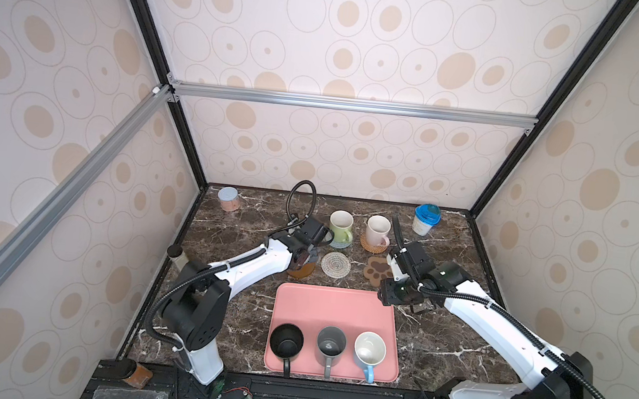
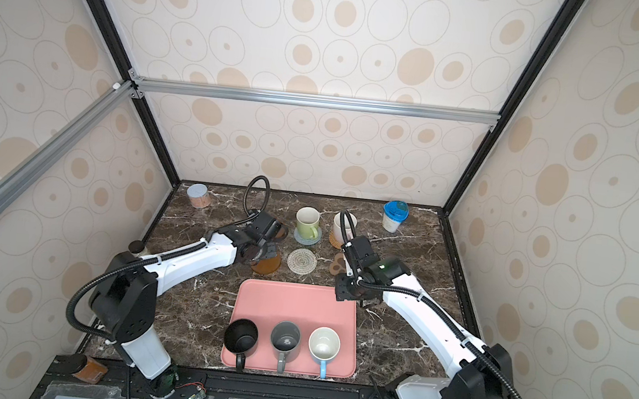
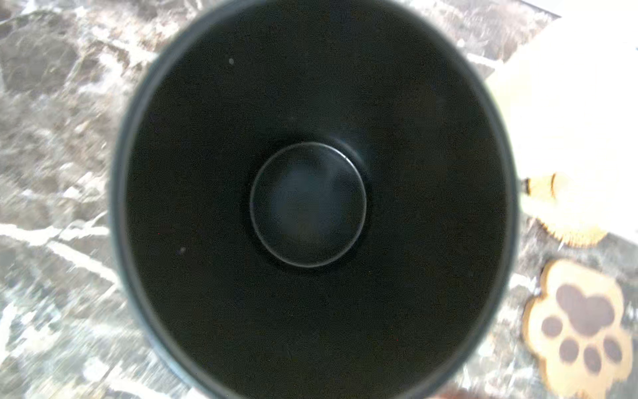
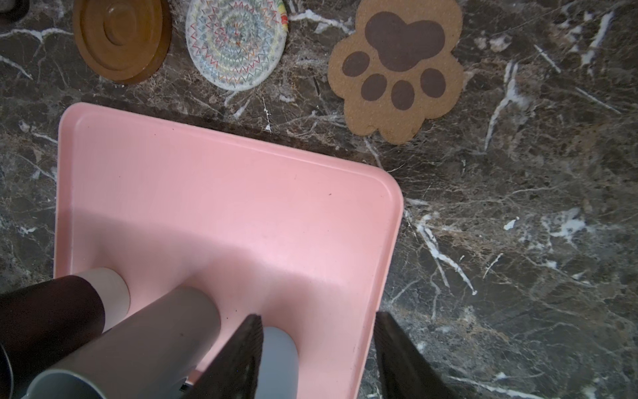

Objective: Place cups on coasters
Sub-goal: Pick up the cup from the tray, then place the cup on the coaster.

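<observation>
Six cups (image 1: 341,225), six coasters (image 1: 335,265)

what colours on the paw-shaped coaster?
The paw coaster is tan with dark brown pad marks; it shows best in the right wrist view.

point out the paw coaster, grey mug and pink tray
paw coaster (image 4: 397,70), right wrist view, cork centre
grey mug (image 1: 331,345), in a top view, inner floor
pink tray (image 1: 334,309), in a top view, bare floor
</observation>
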Controlling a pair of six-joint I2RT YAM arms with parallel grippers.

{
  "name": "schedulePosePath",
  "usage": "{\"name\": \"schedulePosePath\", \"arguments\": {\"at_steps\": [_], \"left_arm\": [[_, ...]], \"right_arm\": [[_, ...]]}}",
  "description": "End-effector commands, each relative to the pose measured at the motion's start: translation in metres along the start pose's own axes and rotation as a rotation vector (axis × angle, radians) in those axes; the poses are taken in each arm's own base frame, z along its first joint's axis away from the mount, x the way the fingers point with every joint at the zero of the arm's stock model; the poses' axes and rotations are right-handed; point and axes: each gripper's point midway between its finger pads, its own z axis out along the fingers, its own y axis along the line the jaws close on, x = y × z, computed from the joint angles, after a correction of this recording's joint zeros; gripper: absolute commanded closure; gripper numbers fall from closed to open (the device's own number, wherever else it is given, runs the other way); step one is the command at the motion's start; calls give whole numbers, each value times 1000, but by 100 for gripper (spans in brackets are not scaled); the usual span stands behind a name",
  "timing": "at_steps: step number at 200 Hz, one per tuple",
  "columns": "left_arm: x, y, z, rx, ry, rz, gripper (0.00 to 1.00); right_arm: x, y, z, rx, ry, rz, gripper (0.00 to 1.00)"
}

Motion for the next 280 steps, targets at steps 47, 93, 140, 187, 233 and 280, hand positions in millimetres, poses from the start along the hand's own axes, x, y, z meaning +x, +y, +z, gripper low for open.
{"name": "schedulePosePath", "arguments": {"at_steps": [47, 93, 140, 187, 233, 280], "left_arm": [[-67, -32, 31, 5, -120, -136, 91], [-82, -42, 61, -32, -110, -164, 91], [-87, -42, 76, -51, -116, -199, 91], [-87, -34, 82, -77, -115, -204, 91], [-83, -30, 87, -89, -104, -198, 91], [-76, -30, 93, -86, -86, -189, 91]], "right_arm": [[4, 2, -6, -12, 7, -68, 44], [8, 0, -9, -5, 13, -80, 44], [10, -3, -11, 5, 14, -86, 44], [10, -4, -12, 14, 13, -90, 44], [10, -5, -12, 16, 14, -86, 44], [10, -6, -12, 21, 14, -82, 44]]}}
